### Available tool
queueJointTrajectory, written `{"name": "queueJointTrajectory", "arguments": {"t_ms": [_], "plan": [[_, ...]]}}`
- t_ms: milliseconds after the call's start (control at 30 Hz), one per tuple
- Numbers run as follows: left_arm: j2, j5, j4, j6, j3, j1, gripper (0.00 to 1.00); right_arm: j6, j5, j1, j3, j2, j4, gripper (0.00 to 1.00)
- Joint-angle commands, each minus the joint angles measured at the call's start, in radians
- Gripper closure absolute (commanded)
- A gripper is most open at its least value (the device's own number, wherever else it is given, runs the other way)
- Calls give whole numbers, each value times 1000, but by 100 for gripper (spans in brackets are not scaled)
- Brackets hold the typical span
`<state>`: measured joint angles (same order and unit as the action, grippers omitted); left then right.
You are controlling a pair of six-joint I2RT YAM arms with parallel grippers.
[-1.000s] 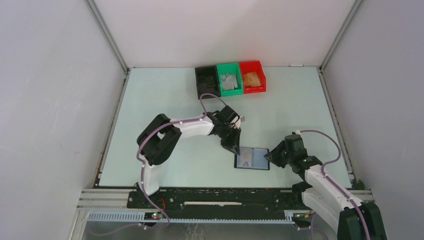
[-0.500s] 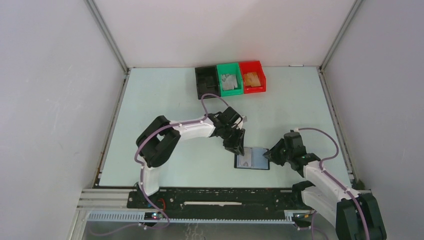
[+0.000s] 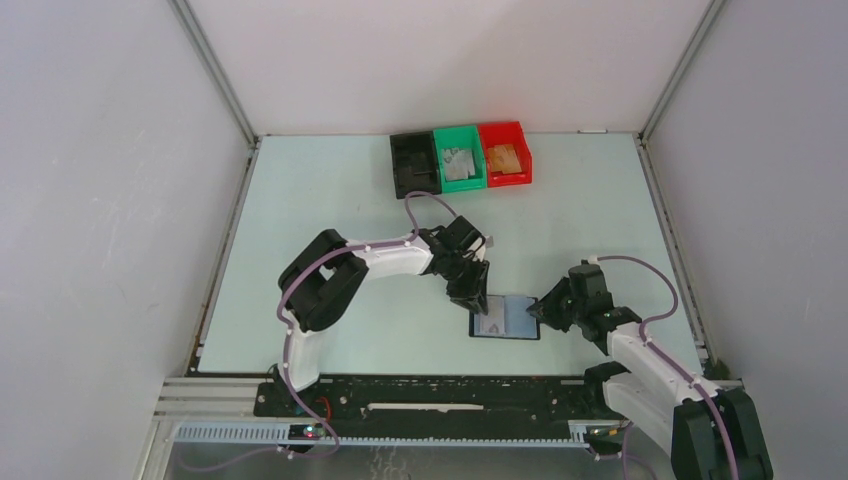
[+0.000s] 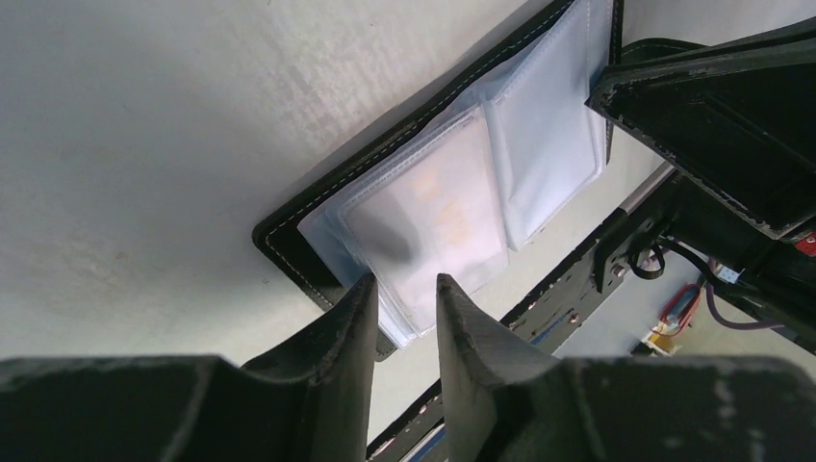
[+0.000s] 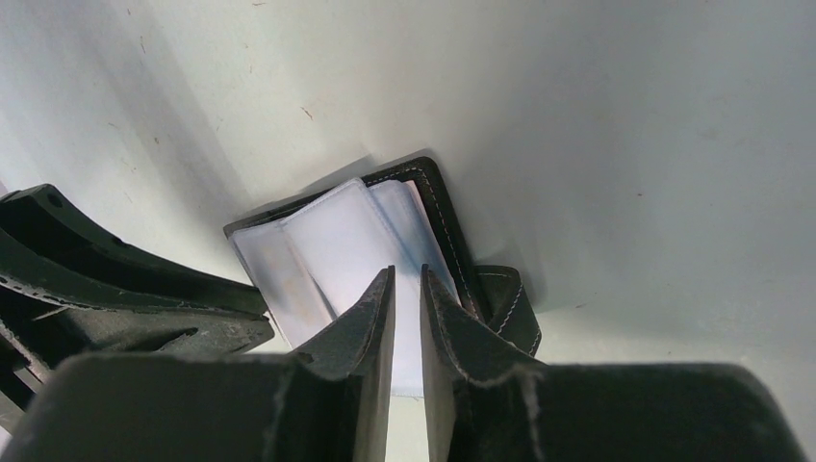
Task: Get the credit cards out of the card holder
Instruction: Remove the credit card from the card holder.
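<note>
Card holder [image 3: 506, 321] lies open and face up on the table [image 3: 330, 200], towards the near side, between the two arms.

Change over the last second: the left gripper [image 4: 404, 287] has gone from nearly closed to clearly spread. The arm itself has barely shifted. The tips hover at the holder's far-left corner, over the edge of a frosted sleeve [image 4: 539, 125]. Nothing sits between the fingers.

One orange-tan credit card [image 4: 433, 207] shows through the neighbouring leaf and is still fully inside.

Right gripper [image 5: 406, 277] is unchanged. Its jaws are almost together, with a pale leaf of the holder in the slit at the right edge, so it appears to be pinching the holder to steady it.

At the far side, the green bin [image 3: 459, 165] already holds grey cards [image 3: 458, 162] and the red bin [image 3: 505, 158] holds orange-tan cards [image 3: 503, 158].

Judgement: the left gripper is either re-setting after a missed grasp or opening for a fresh one. The card is not out yet. The next closure needs to catch the card's edge, not the sleeve alone, or the whole leaf will lift.
</note>
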<state>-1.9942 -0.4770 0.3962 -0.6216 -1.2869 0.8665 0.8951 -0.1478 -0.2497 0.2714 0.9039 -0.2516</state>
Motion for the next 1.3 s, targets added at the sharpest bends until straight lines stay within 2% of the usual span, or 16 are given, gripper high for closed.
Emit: {"name": "queueJointTrajectory", "arguments": {"t_ms": [0,700,900,1067,1267], "plan": [[12,-37,-46,-9,-50,6,67,-19,14,6,-20,-5,-18,76],[54,-169,-106,-34,-104,30,68,-10,-9,6,-34,-4,-1,76],[24,-202,-106,-41,-137,34,68,-6,-8,7,-33,-23,-13,76],[-28,-230,-134,-60,-176,40,68,9,6,17,-8,-112,-101,75],[-101,-258,-165,-85,-242,56,68,20,62,81,38,-320,-275,71]]}}
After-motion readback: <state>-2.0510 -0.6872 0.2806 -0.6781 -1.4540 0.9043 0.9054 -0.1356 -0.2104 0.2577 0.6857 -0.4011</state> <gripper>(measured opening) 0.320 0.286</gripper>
